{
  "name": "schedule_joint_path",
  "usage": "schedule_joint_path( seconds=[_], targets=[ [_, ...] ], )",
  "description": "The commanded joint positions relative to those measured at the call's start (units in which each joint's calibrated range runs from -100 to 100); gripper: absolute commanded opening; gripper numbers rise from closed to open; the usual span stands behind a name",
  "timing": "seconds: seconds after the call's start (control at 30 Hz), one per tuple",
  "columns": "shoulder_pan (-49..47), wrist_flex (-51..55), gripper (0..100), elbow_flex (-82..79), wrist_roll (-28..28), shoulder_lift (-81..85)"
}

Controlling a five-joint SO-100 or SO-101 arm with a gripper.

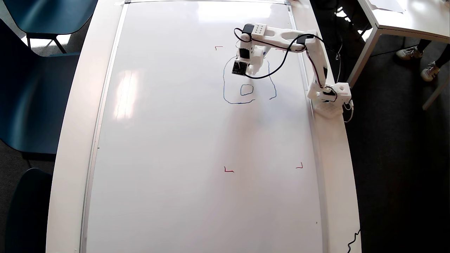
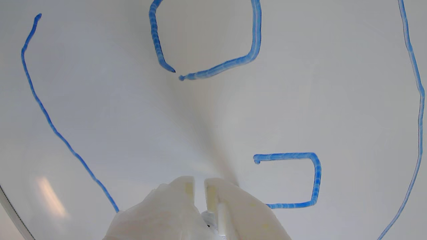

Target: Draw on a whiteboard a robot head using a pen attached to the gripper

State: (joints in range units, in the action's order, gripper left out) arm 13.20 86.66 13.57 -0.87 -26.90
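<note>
Robot head [image 1: 246, 82]: thin wavy blue outline | whiteboard [image 1: 168, 140]: glossy | jaws: matte white plastic, nearly closed, grip unclear

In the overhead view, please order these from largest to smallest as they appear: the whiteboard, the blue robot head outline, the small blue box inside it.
1. The whiteboard, by far the largest.
2. The robot head outline.
3. The small box inside it.

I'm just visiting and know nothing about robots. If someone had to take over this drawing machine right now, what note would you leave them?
Gripper: fingers nearly closed; the pen itself is not clearly visible.
Whiteboard: flat on the table, the arm over its upper part in the overhead view.
Robot head: outline mostly drawn, gap at the bottom; one inner box nearly closed, a second part-drawn.
Left: finish that box, remaining features, close the outline.
</note>
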Motion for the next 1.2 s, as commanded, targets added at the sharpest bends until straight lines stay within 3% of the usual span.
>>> schedule_joint_path(
  seconds=[0.0, 0.57, 0.9, 1.17],
  targets=[
    [-1.8, 0.2, 1, 0.7, -0.3, 2.3],
    [-2.0, 0.9, 1, 10.1, -0.3, -3.5],
    [-5.1, 7.4, 1, 9.4, -2.2, 7.5],
    [-5.9, 9.3, 1, -10.6, -1.3, 21.6]
  ],
)
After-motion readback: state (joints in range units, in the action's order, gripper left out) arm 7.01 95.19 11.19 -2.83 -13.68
